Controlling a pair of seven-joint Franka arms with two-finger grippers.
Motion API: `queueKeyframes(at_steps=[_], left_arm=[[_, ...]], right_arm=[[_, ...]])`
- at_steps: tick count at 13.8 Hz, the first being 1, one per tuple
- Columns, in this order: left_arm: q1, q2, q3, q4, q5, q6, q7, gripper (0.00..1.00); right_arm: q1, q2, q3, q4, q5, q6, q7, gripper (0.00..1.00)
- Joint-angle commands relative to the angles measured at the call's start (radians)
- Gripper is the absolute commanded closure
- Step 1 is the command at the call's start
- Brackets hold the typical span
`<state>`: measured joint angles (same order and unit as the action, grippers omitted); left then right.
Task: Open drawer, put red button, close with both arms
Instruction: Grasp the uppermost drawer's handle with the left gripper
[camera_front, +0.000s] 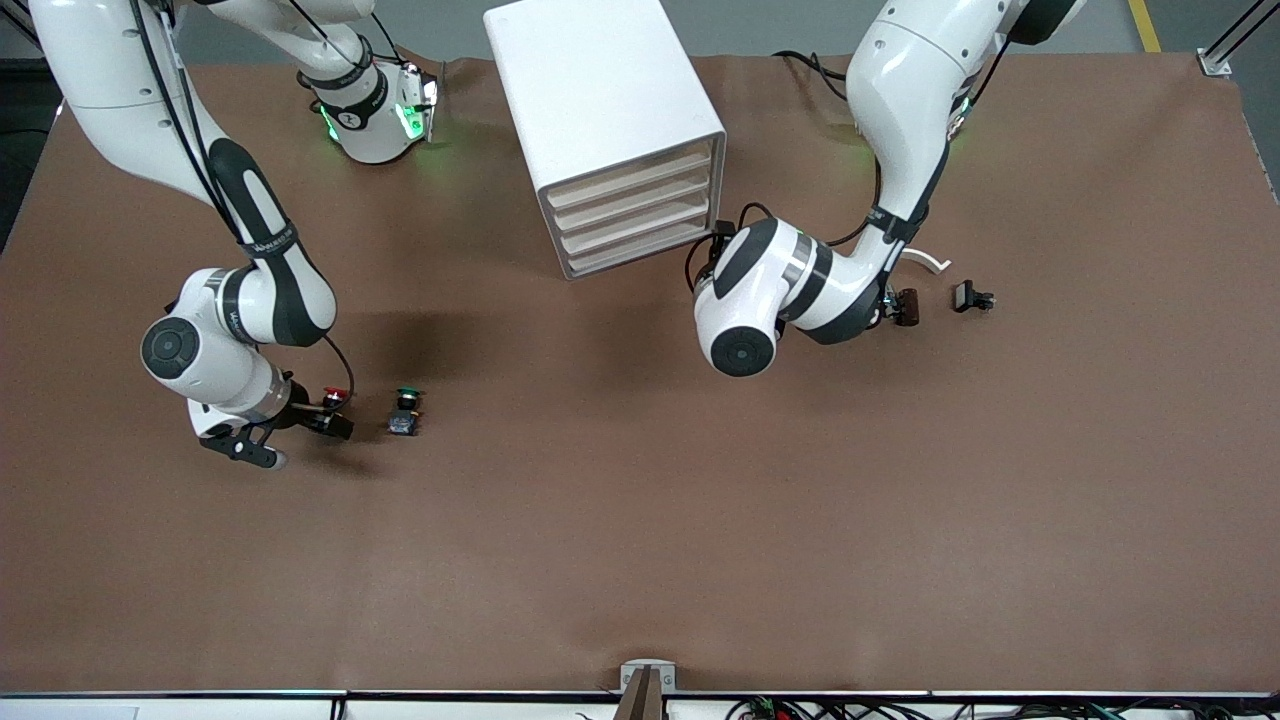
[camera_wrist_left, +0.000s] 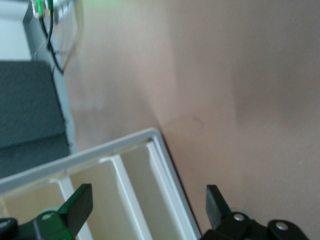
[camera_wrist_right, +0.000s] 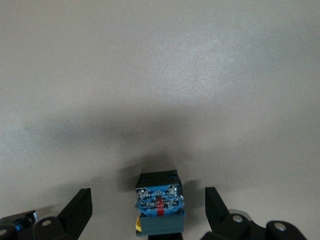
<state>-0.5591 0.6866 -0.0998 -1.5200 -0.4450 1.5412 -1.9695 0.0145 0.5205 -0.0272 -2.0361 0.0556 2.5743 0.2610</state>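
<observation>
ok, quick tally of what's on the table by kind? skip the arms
Push-buttons: 2, the red button and the green button
Drawer cabinet: 1, the cabinet, 4 drawers, all shut
Small dark parts toward the left arm's end: 2, the brown part and the black part
White curved piece: 1, by the brown part
Total: 6

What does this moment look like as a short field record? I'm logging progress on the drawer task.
drawers: all four shut in the white cabinet
red button: on the table at the right arm's end, beside the green button
right gripper: open, fingers either side of a button's blue body, not closed on it
left gripper: open, by the cabinet's corner near the drawer fronts
small black parts: on the table at the left arm's end
progress: drawer not yet opened, button not yet lifted
</observation>
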Motion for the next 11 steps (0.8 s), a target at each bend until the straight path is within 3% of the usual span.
queueKeyframes(at_steps=[1,2,3,5,6,11], left_arm=[[0.008,0.037,0.005,0.021,-0.081,-0.015,-0.006,0.0],[0.008,0.045,0.005,0.021,-0.107,-0.015,-0.008,0.0],[0.007,0.056,0.005,0.021,-0.119,-0.015,-0.008,0.0],[0.008,0.074,0.005,0.021,-0.171,-0.015,-0.009,0.0],[0.008,0.086,0.005,0.021,-0.197,-0.015,-0.008,0.0],[0.042,0.117,0.005,0.021,-0.368,-0.019,-0.009,0.0]], right_arm=[[-0.007,0.016,0.0,0.011,0.003,0.003,0.009,0.0],[-0.008,0.019,-0.002,0.011,0.003,0.003,0.004,0.0],[-0.008,0.02,0.0,0.011,0.003,-0.012,0.0,0.17],[-0.007,0.018,0.0,0.01,0.003,-0.026,0.014,0.92],[-0.008,0.016,0.0,0.005,0.003,-0.023,0.014,1.0],[-0.004,0.007,0.0,0.01,0.003,-0.034,0.014,1.0]])
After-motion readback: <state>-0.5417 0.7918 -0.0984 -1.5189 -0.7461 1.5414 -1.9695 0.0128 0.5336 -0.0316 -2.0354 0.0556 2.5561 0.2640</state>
